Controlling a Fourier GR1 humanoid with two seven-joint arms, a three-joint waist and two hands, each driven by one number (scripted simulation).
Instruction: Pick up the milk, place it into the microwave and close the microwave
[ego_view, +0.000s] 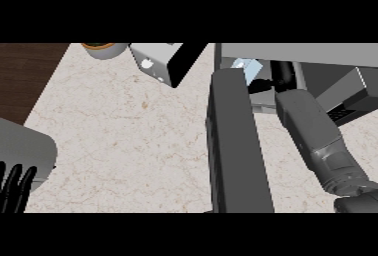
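**R arm inside microwave; milk at the opening; door not yet shut**

R hand (283, 75): forearm runs up from lower-right corner into the microwave (295, 52) cavity. Only a dark part of the hand shows at the cavity mouth; fingers hidden by wrist and oven frame, so cannot tell if spread or clamped on anything.

Milk (247, 67): pale blue-white carton visible just L of the hand, at the cavity mouth. Contact w/ hand can't be confirmed. Judged to be at or near its place inside, since the arm is extended that deep.

Microwave door (236, 145): swung wide, seen edge-on as a long dark slab running down the counter (125, 130), just L of the R forearm. It stands open to give the arm access; approx. parallel to the arm, no contact seen.

L hand (16, 187): at lower-left edge, fingers straight and up, resting, holding nothing.

Other items: grey-and-black box-like appliance (166, 62) at the back; brown-rimmed cup (103, 49) at top-left. Both well apart from the work.

Judgement: placement step in hand. Remaining: release, withdraw arm clear of the door, swing door shut. Risk: arm catching the carton on withdrawal.
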